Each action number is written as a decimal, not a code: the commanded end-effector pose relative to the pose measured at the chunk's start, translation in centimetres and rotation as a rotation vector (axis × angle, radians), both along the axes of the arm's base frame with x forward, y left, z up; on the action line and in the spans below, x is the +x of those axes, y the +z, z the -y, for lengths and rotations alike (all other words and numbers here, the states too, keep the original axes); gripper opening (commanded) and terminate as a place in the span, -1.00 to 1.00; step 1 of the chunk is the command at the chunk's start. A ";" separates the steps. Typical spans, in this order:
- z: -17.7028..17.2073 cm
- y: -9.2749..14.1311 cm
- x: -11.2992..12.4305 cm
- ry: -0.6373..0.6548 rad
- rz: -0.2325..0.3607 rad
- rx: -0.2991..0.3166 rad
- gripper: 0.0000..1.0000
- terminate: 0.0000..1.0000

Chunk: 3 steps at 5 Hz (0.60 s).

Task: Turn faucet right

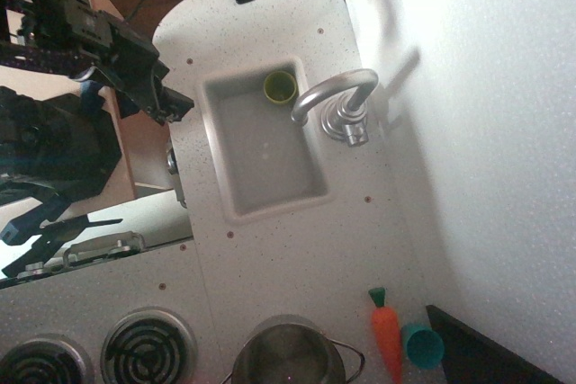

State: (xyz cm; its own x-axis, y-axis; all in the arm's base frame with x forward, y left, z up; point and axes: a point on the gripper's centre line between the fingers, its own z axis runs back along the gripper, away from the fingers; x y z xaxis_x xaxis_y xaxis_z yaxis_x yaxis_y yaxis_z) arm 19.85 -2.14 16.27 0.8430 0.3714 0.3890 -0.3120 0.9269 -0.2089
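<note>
The faucet (pixel 335 96) is shiny silver with an arched spout on a round chrome base (pixel 347 125), standing at the right rim of the white sink (pixel 227 182). Its spout reaches left over the basin, ending near a yellow-green cup (pixel 280 86) in the sink's top corner. My black gripper (pixel 171 101) is at the left, over the counter's left edge, well apart from the faucet. Its jaws are dark and foreshortened, so I cannot tell whether they are open.
A steel pot (pixel 290 354) stands at the bottom edge. An orange toy carrot (pixel 387 334) and a teal cup (pixel 423 345) lie at the bottom right. Stove burners (pixel 148 345) are at the bottom left. A white wall (pixel 477 132) runs along the right.
</note>
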 end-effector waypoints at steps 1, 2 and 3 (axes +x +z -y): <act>0.0 0.0 0.0 0.000 0.000 0.000 1.00 -1.00; -0.9 -0.6 2.9 -0.013 -0.109 -0.187 1.00 -1.00; -1.2 -2.3 6.0 -0.139 -0.256 -0.139 1.00 -1.00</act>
State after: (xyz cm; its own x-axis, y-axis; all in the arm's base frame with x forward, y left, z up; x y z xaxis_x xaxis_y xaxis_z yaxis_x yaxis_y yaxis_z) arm 27.38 -0.48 12.53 0.9619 0.2636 0.0721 -0.2406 0.9421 -0.2337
